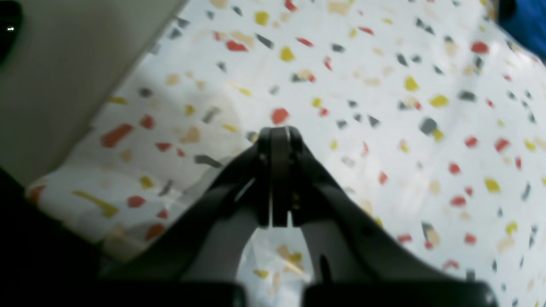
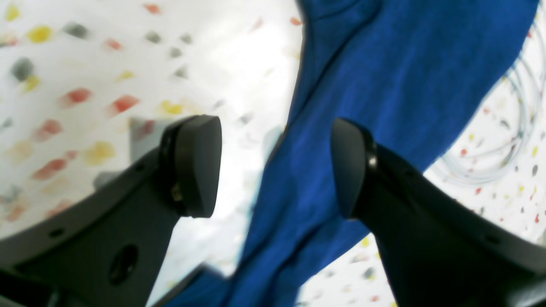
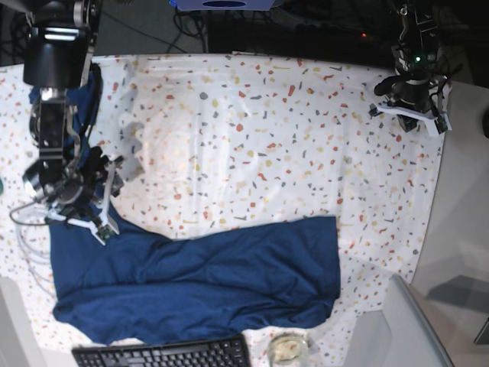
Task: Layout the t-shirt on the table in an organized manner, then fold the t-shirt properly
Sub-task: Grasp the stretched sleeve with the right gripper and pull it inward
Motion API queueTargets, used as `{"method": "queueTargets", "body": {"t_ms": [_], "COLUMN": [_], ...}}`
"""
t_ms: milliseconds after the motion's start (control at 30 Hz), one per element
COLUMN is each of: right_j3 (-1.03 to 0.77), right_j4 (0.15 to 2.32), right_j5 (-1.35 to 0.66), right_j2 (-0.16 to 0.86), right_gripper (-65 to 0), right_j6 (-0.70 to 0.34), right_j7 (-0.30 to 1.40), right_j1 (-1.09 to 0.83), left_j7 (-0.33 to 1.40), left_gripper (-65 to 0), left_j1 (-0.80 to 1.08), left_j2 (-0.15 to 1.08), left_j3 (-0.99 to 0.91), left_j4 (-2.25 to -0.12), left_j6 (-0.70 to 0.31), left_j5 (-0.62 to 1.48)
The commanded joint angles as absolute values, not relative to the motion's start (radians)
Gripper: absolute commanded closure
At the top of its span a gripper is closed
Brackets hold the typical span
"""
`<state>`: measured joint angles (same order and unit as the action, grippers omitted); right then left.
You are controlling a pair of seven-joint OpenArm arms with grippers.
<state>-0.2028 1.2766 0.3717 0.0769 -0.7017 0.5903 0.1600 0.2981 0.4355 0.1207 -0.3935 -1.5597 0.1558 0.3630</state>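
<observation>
I am looking for words and numbers, and I am not finding any I can read. The keyboard (image 3: 164, 354) is showing keys, but the letters on them are too tiny to make out.

Two dark arms built of black housings with grey and silver joint sections. Right gripper (image 2: 276, 167) with matte black fingers (image 2: 194, 166), broad rounded pads, a small brass-coloured screw at the side of one pad and a round hole in its shank. Left gripper (image 1: 279, 132) likewise black, slim curved fingers; white bracket and a small green light near its wrist in the base view.
</observation>
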Motion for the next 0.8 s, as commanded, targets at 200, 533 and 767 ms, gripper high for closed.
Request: {"method": "queueTargets", "body": {"t_ms": [200, 533, 767], "right_j3": [-0.194, -0.196, -0.193], "right_j4": [0.981, 0.688, 0.618], "right_j5": [0.446, 0.446, 0.446], "right_j2": [0.081, 0.105, 0.114], "right_gripper": [-36.8, -36.8, -17.3], "right_j6": [-0.639, -0.582, -0.506], "right_j7": [0.377, 0.217, 0.205], "right_j1": [0.332, 0.461, 0.461], "left_j7": [0.271, 0.271, 0.272], "left_gripper": [0.0, 0.0, 0.0], "left_j1": [0.453, 0.469, 0.469], "left_j2": [0.124, 0.124, 0.122], "left_j3": [-0.529, -0.552, -0.552], "left_j4": [-1.57, -1.572, -1.57], "left_j6": [0.168, 0.168, 0.168], "left_j5": [0.358, 0.358, 0.358]}}
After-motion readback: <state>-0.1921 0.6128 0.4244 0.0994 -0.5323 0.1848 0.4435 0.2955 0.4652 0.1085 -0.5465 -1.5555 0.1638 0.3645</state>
